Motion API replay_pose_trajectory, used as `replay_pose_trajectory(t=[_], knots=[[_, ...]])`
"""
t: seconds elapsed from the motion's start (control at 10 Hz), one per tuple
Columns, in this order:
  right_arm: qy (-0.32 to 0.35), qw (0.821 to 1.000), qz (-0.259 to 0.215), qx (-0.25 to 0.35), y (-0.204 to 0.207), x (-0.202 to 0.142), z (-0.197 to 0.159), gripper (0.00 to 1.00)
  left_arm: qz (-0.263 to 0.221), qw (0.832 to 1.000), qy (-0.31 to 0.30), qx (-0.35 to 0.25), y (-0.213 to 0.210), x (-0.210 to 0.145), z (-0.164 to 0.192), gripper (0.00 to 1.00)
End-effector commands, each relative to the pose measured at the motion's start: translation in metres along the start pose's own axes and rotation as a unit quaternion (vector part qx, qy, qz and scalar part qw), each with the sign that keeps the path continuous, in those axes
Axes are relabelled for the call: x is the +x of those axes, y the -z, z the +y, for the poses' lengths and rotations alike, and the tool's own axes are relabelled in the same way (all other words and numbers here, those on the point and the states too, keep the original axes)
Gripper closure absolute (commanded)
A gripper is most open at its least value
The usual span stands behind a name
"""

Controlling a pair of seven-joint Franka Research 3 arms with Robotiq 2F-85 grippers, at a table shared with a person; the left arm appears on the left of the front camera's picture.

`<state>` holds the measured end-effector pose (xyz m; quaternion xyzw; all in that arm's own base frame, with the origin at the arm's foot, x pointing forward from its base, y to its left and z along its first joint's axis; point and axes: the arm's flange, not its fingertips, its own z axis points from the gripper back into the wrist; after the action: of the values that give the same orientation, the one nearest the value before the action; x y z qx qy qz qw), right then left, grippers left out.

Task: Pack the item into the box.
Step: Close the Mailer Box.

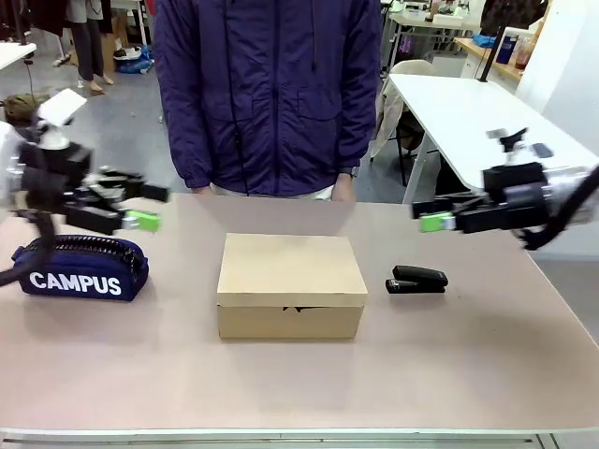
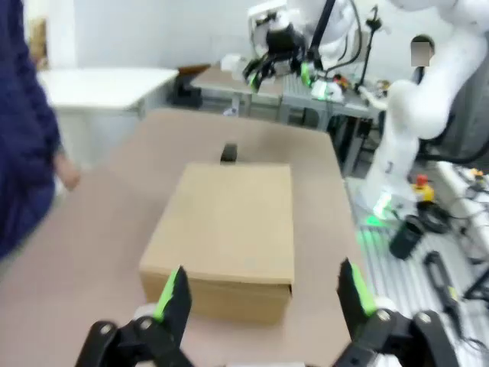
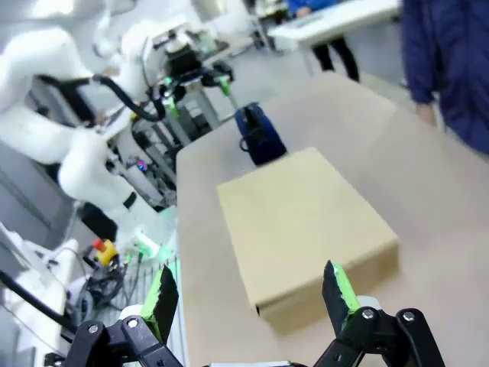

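Box sits closed at table centre, flap lid down, long axis running 9-to-3 across the front view. The yellow knife cannot be found on the table; whether it is inside the shut box or elsewhere I cannot tell.

Left gripper hangs at roughly 10 o'clock from the box, above the navy CAMPUS pouch, fingers pointing toward 3 o'clock. Jaws spread wide, nothing between them. In the left wrist view its own gripper frames the box end-on — the box's long axis runs straight away from the fingers.

Right gripper hangs at about 2 o'clock from the box, above and behind the black stapler, fingers pointing toward 9 o'clock. Jaws also spread, empty. The right wrist view shows the same gripper facing the box's opposite short end.

Both arms stand off about equally from the box, neither touching it. The person stands at 12 o'clock, close to the far edge.

Judgement — the lid likely needs lifting first; the flap's seam shows on the near face, so either arm could reach.
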<state>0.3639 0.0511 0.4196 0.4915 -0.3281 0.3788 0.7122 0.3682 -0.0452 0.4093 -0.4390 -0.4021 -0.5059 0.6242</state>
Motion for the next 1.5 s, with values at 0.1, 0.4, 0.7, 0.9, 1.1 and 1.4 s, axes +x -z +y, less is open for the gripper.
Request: replay_pose_trajectory(t=[0.1, 0.4, 0.7, 0.9, 1.1, 1.4], knots=[[0.124, 0.989, -0.036, -0.066, -0.113, -0.067, 0.032, 0.0, -0.031, 0.988, -0.149, 0.026, -0.097, -0.048, -0.023, 0.0], [0.24, 0.968, -0.02, -0.064, -0.169, -0.106, -0.01, 0.0, -0.046, 0.937, -0.331, 0.097, -0.186, -0.1, -0.005, 0.0], [0.26, 0.959, -0.038, -0.109, -0.181, -0.13, -0.044, 0.0, -0.103, 0.928, -0.336, 0.127, -0.21, -0.111, 0.003, 0.0], [0.255, 0.964, -0.028, -0.071, -0.179, -0.134, -0.019, 0.0, -0.042, 0.929, -0.346, 0.122, -0.21, -0.123, -0.01, 0.0], [0.255, 0.964, -0.028, -0.071, -0.179, -0.134, -0.019, 0.0, -0.042, 0.929, -0.346, 0.122, -0.21, -0.123, -0.01, 0.0], [0.255, 0.964, -0.028, -0.071, -0.179, -0.134, -0.019, 0.0, -0.042, 0.929, -0.346, 0.122, -0.21, -0.123, -0.01, 0.0]])
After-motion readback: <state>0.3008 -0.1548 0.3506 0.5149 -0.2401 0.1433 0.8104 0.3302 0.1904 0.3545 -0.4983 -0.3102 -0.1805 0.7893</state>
